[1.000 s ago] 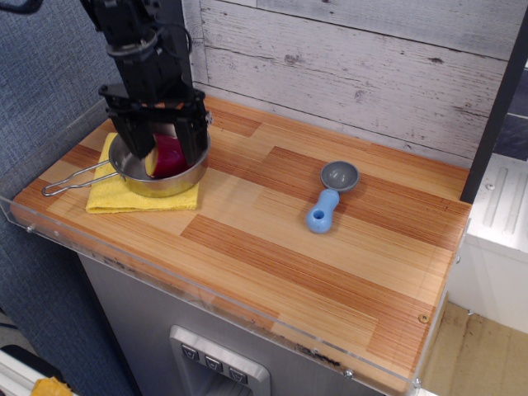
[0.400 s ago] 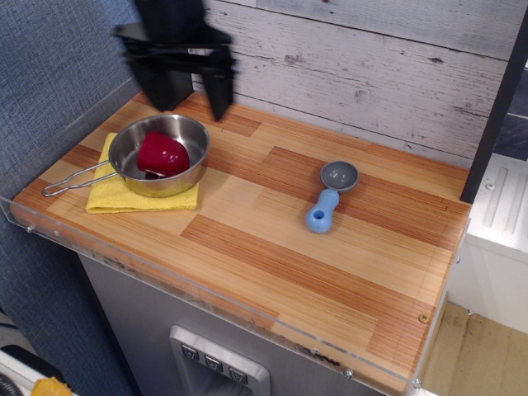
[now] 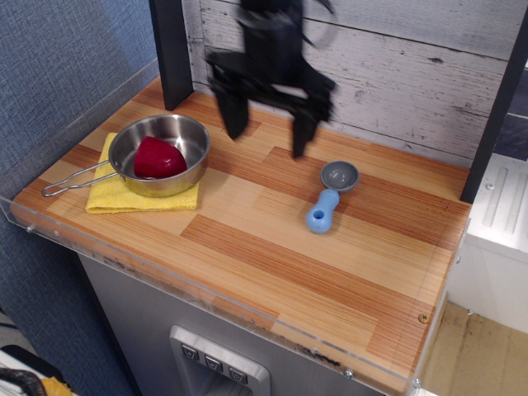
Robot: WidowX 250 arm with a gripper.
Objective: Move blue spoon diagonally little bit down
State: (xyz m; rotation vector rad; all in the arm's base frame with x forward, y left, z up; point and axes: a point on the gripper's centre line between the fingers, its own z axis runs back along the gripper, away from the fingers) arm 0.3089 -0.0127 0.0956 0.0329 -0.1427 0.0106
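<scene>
Wood-grain surface, plastic, steel, cloth
Surface (image 3: 272, 247) striped laminate wood look, low sheen, clear glossy acrylic edging (image 3: 206, 289); blue spoon (image 3: 330, 198) smooth matt plastic, light-blue handle, grey bowl; pan (image 3: 161, 153) shiny steel with wire handle; red object (image 3: 157, 158) in it smooth, glossy; yellow cloth (image 3: 136, 196) soft matt; back wall (image 3: 396, 74) rough whitewashed planks; end effector (image 3: 271, 136) matt black, blurred

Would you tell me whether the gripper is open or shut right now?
Open: the gripper has its two dark fingers spread wide apart, nothing between them.
</scene>
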